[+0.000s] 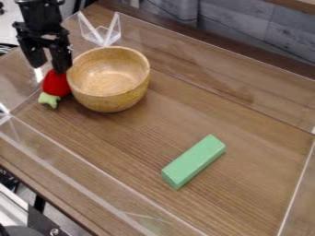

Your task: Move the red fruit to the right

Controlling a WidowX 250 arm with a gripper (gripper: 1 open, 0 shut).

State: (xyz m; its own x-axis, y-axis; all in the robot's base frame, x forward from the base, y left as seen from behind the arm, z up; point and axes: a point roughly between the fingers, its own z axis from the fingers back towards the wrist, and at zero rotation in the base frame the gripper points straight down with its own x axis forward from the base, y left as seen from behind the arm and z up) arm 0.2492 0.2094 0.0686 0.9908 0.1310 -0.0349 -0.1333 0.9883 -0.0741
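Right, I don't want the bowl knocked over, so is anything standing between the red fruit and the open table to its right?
Yes, the wooden bowl stands immediately right of the red fruit, so a straight slide would likely hit it.

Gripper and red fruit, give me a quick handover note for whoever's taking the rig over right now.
Gripper: open, at the red fruit, nothing lifted. Whether the fingers touch it, the view does not settle.
Red fruit: on the table, close beside the wooden bowl, on its left side in the picture, green cap pointing toward the near edge.
Green block: off to the right, not part of the job.
Done: gripper brought to the fruit.
Left: grasp it, move it right, release. The bowl stands in the way, so probably lift over or go around it.
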